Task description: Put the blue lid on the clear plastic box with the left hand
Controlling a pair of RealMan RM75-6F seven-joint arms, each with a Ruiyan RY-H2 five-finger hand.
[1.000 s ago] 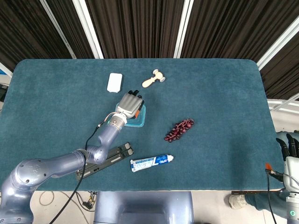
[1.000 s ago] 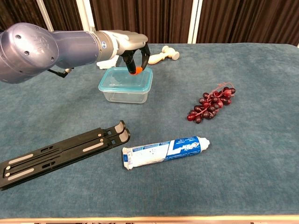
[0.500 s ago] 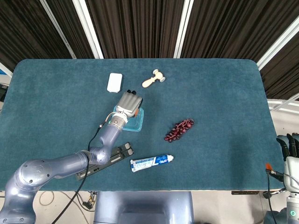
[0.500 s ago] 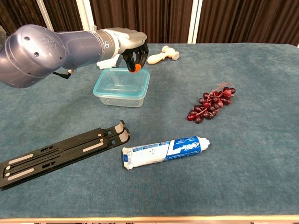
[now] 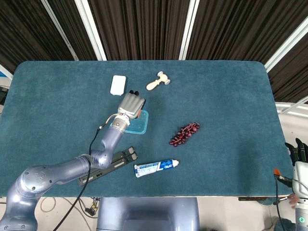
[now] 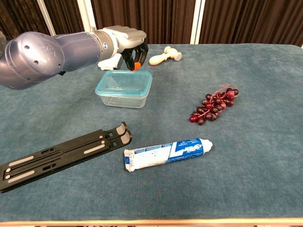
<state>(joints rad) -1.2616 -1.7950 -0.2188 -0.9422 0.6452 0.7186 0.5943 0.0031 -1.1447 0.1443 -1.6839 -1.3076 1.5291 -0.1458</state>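
The clear plastic box [image 6: 122, 97] stands left of the table's middle with the blue lid [image 6: 124, 81] lying flat on top of it; in the head view the blue lid [image 5: 136, 125] shows partly under my arm. My left hand [image 6: 127, 43] hovers over the lid's far edge, fingers bent downward and apart, holding nothing. Its orange-tipped finger hangs just above the far rim. In the head view the left hand [image 5: 131, 106] covers the box's far left part. My right hand [image 5: 299, 161] stays off the table at the lower right, fingers upright and spread, empty.
A bunch of dark red grapes [image 6: 214, 104] lies right of the box. A toothpaste tube [image 6: 166, 152] and a black folding stand [image 6: 64, 153] lie near the front edge. A wooden mallet [image 6: 165, 56] and a white block [image 5: 118, 84] sit behind the box.
My left hand has barely moved. The box with its lid slid slightly toward the front left and now sits level.
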